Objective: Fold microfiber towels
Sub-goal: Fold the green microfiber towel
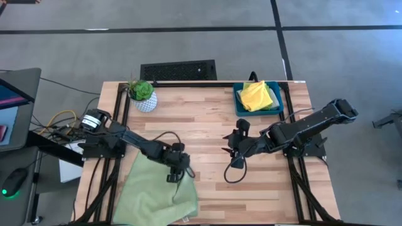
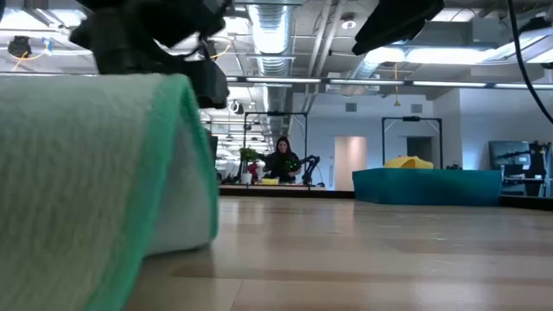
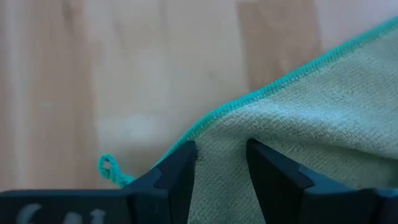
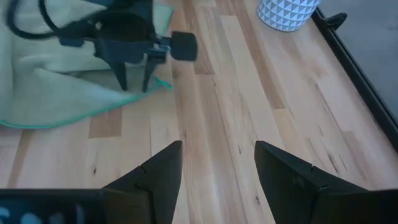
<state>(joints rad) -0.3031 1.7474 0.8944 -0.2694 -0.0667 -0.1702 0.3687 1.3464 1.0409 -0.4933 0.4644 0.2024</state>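
A pale green microfiber towel [image 1: 154,191] with a teal hem lies rumpled on the near left of the wooden table; it looms large in the low view [image 2: 86,173]. My left gripper [image 1: 176,177] points down, open, over the towel's far right corner [image 4: 155,84]. Its two fingers stand on either side of a low ridge of cloth [image 3: 221,134] beside the hem, near a teal loop [image 3: 109,168]. My right gripper [image 1: 232,158] hangs open above bare wood at mid-table [image 4: 217,162]. A yellow towel [image 1: 256,96] lies in the teal tray [image 1: 239,103]. My left gripper comes at the pale green towel's corner from above, slanting, with cloth showing between its open fingers [image 3: 180,168]. I cannot tell whether the fingertips touch the cloth. The towel lies on the table, slack.
A white patterned pot with a green plant [image 1: 143,97] stands at the far left. The tray sits at the far right corner [image 2: 432,186]. A black cable [image 1: 235,177] loops below my right gripper. Bare wood lies between the two arms. A person shows far off in the room [image 2: 282,160].
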